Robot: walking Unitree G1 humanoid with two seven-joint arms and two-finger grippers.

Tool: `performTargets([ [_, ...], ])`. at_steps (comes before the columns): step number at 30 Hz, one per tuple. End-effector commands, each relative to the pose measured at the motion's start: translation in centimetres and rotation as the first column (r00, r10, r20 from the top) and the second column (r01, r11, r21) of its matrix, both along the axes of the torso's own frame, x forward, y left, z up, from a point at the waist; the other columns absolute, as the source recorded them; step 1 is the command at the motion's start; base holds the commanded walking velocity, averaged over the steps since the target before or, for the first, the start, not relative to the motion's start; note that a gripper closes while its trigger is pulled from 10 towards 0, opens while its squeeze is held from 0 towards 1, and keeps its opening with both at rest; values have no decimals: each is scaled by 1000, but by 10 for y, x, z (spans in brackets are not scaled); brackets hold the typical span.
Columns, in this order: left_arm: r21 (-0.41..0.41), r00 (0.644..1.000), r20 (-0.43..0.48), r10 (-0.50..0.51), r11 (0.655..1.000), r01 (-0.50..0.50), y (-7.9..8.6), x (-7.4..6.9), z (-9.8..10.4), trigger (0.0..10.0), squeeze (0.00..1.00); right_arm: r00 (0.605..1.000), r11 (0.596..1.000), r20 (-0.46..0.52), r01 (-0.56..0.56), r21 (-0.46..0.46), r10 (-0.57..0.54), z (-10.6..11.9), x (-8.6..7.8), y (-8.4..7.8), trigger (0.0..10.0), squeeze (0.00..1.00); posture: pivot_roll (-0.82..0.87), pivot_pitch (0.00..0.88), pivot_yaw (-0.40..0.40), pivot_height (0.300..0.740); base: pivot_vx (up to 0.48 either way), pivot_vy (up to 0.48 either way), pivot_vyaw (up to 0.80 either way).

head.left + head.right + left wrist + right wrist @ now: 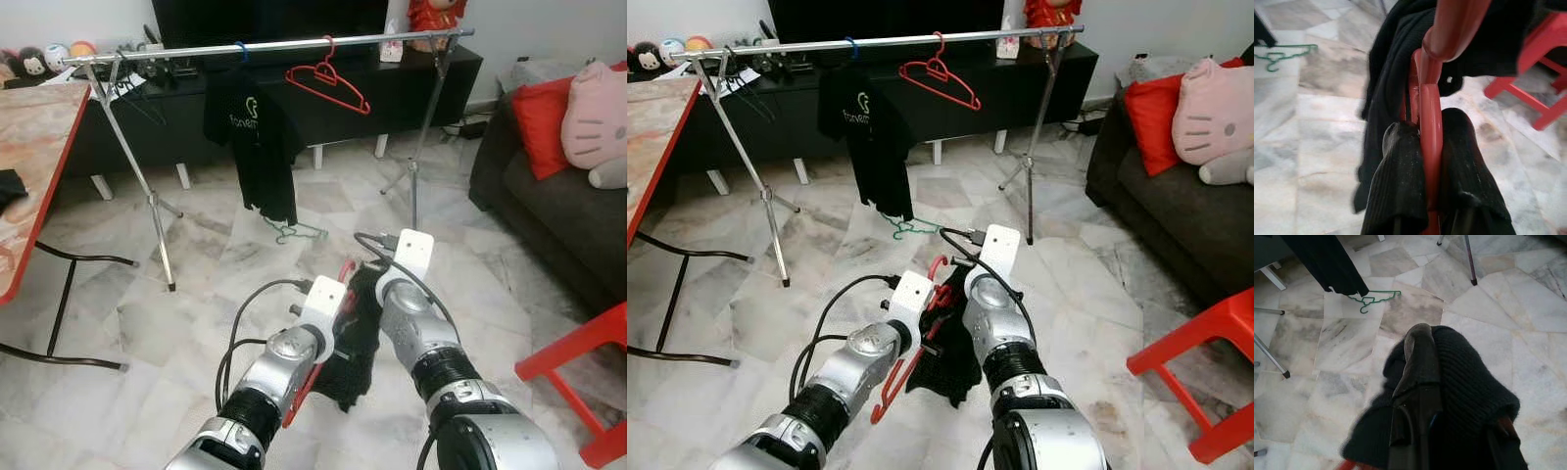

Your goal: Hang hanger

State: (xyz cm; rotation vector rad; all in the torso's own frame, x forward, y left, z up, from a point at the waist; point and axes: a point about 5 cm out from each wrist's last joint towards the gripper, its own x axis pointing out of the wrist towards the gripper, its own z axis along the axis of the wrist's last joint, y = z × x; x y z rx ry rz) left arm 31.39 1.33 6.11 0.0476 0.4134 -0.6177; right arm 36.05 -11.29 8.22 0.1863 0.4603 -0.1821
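Low in front of me, my left gripper point(1427, 132) is shut on the bar of a red hanger point(1431, 103). A black knit garment point(358, 338) is draped over that hanger between my two arms. My right gripper point(1436, 363) is shut on the garment's cloth, which covers one finger. The hanger's hook point(345, 271) points toward the silver clothes rail point(274, 46), which stands well ahead across the floor. On the rail hang an empty red hanger point(328, 78) and a black T-shirt point(257, 137).
A green hanger point(294, 233) lies on the marble floor under the T-shirt. The rail's tripod legs point(157, 211) splay outward. A red-edged table point(39, 147) is on the left, a dark sofa point(549, 196) and a red stool point(588, 372) on the right.
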Motion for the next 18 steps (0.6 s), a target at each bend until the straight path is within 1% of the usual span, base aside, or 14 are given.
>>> performTargets([
  [1,-56,997,-12,-75,996,74,-16,-4,7,10000,0,1000,1000,23,-6,-3,6,6,2,2,10000,0,-49,0,-54,740,0,0,0],
  [2,-52,994,-30,-102,994,101,-18,-8,3,10000,0,999,1000,27,-17,2,17,8,1,4,10000,0,-45,0,-56,740,0,0,0],
  [3,-52,994,-30,-102,994,101,-18,-8,3,10000,0,999,1000,27,-17,2,17,8,1,4,10000,0,-45,0,-56,740,0,0,0],
  [4,-58,994,-11,-110,992,109,-19,-8,3,10000,0,999,1000,28,-20,3,20,8,1,6,10000,0,-45,0,-56,740,0,0,0],
  [6,-81,997,5,-81,993,81,-18,-6,6,10000,0,999,1000,28,-27,3,26,7,-1,7,10000,0,-48,0,-55,740,0,0,0],
  [7,-93,998,30,-59,994,61,-18,-4,9,10000,0,999,1000,27,-27,3,27,7,-1,7,10000,0,-48,0,-55,740,0,0,0],
  [9,-123,999,46,8,992,-3,-15,2,14,10000,0,999,1000,28,-26,3,26,6,-3,6,10000,0,-50,0,-54,740,0,0,0],
  [11,-126,996,65,54,991,-45,-12,6,18,10000,0,999,1000,29,-24,3,24,6,-5,5,10000,0,-50,0,-55,740,0,0,0],
  [13,-124,997,64,52,991,-44,-11,7,18,10000,0,999,1000,29,-25,3,25,7,-5,4,10000,0,-50,0,-55,740,0,0,0],
  [14,-97,999,44,-2,995,6,-15,3,14,10000,0,998,999,34,-46,6,46,9,-7,6,10000,0,-50,0,-55,740,0,0,0],
  [18,-101,999,28,-31,994,33,-18,0,11,10000,0,997,997,38,-74,7,73,10,-9,9,10000,0,-58,0,-52,740,0,0,0],
])
